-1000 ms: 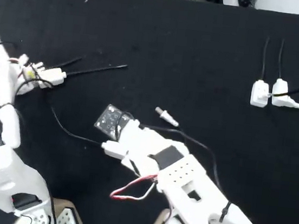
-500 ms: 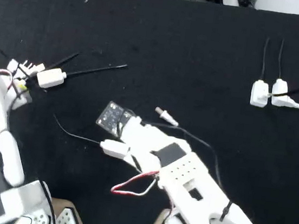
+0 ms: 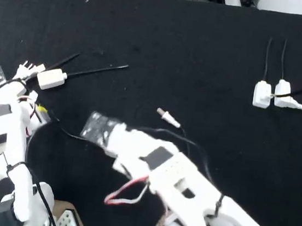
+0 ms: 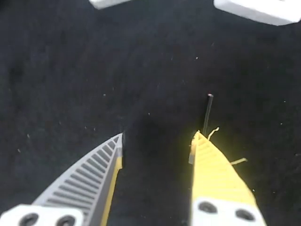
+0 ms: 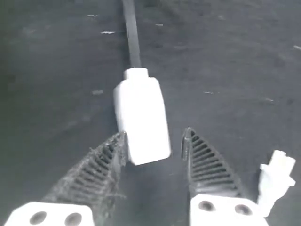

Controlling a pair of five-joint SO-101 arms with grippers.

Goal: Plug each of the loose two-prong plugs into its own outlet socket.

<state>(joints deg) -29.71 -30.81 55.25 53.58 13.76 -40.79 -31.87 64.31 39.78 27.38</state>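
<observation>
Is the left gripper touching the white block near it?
Apart. The left wrist view shows the left gripper open over black cloth, the white block lying well beyond its fingertips.

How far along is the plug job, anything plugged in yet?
Done: nothing I can confirm; whether the two white blocks at the high view's right hold plugs is unclear. In hand: the right gripper, fingers open, straddles a white corded block, not yet gripped. Left: a loose plug mid-table and another plug near the left arm lie unplugged.
</observation>
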